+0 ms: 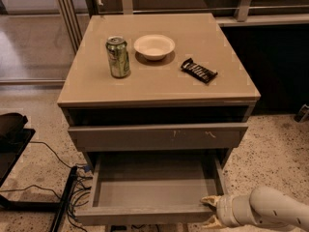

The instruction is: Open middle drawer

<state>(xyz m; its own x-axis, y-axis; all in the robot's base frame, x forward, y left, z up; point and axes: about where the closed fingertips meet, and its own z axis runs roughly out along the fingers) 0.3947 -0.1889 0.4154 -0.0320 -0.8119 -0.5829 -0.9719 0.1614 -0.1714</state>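
Observation:
The middle drawer (153, 190) stands pulled out below the cabinet top, showing its shallow grey inside, which holds nothing. Its plain front (140, 215) faces the lower edge of the view. My gripper (211, 210) comes in from the bottom right on a white arm (270, 209). Its fingers straddle the right end of the drawer's front panel. One fingertip (208, 200) lies just inside the drawer, the other in front of the panel. Above it, the front with pale scratch marks (159, 136) is closed.
On the cabinet top (217, 42) stand a green can (118, 56), a white bowl (154, 46) and a dark snack bar (199, 70). Black cables (67, 187) and a dark object (12, 129) lie on the speckled floor to the left. A dark panel stands to the right.

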